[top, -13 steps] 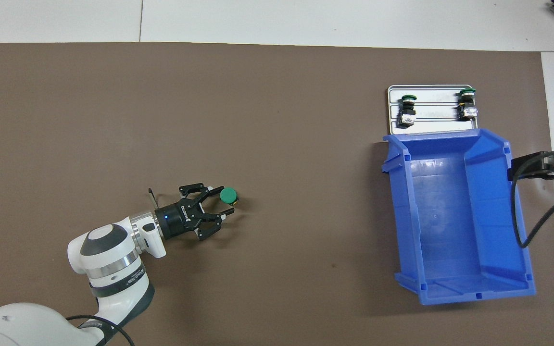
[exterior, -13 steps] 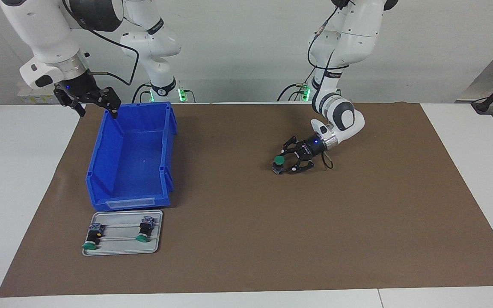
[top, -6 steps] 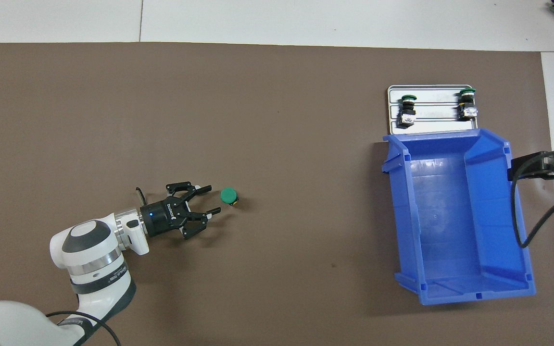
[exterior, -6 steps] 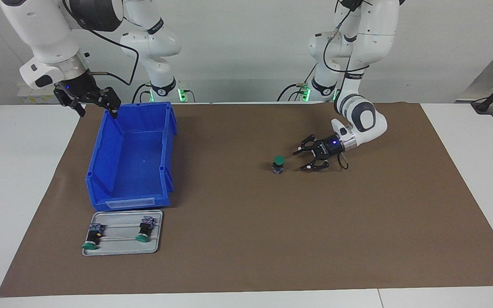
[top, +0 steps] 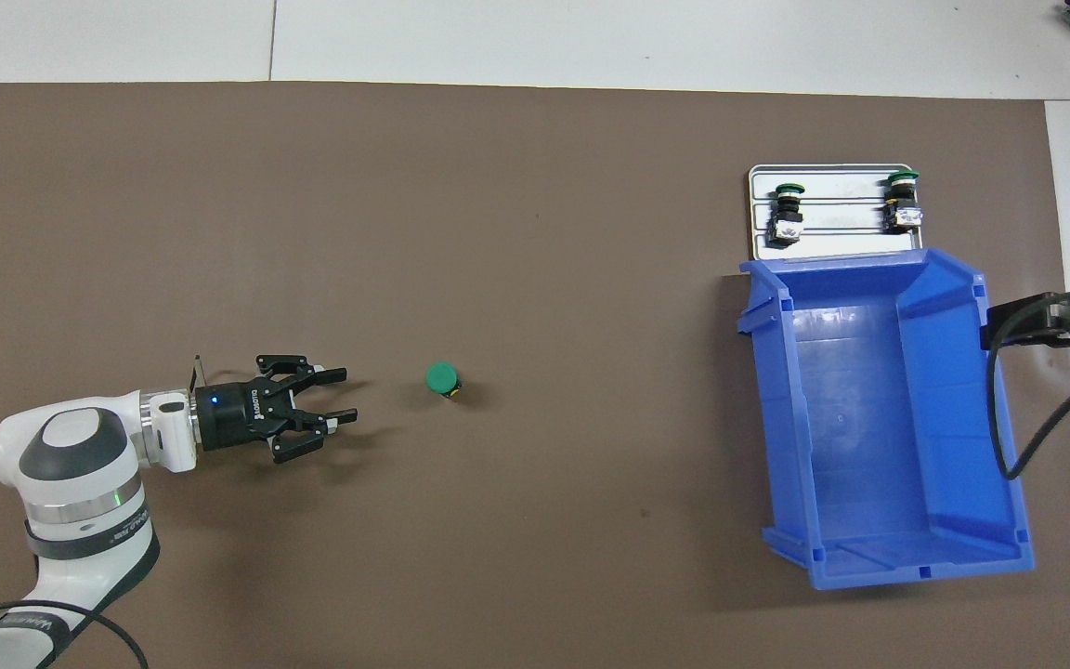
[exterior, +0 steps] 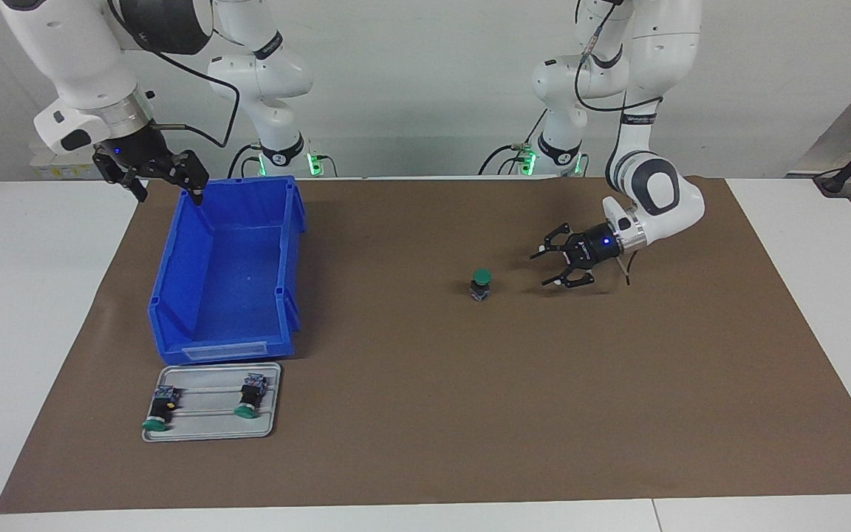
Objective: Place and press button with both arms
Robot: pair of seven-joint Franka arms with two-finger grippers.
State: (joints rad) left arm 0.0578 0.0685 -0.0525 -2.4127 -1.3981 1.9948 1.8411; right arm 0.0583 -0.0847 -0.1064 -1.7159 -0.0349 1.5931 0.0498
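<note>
The button (exterior: 480,284) stands upright on the brown mat (exterior: 425,414), round green cap on top, black body under it and a grey-blue block at its foot, alone near the middle of the table. It sits clear of the left gripper (exterior: 548,265), a short way ahead of the fingertips toward the right arm's end; those jaws stand apart and hold nothing, pointing low along the mat at the button. The right gripper (exterior: 168,190) waits high by the outer long side of the blue bin (exterior: 174,295), jaws spread wide and empty, well apart from the button. From across the table the button's side, body and block show; from overhead (top: 443,379) only the green cap and a speck of yellow at its edge are visible, and the right gripper (top: 1046,321) is mostly cut off at the frame's edge. I count 1 button on the mat, 2 more buttons (exterior: 156,408) (exterior: 250,398) lying on 1 metal tray (exterior: 207,431), 1 bin, 2 arms.
</note>
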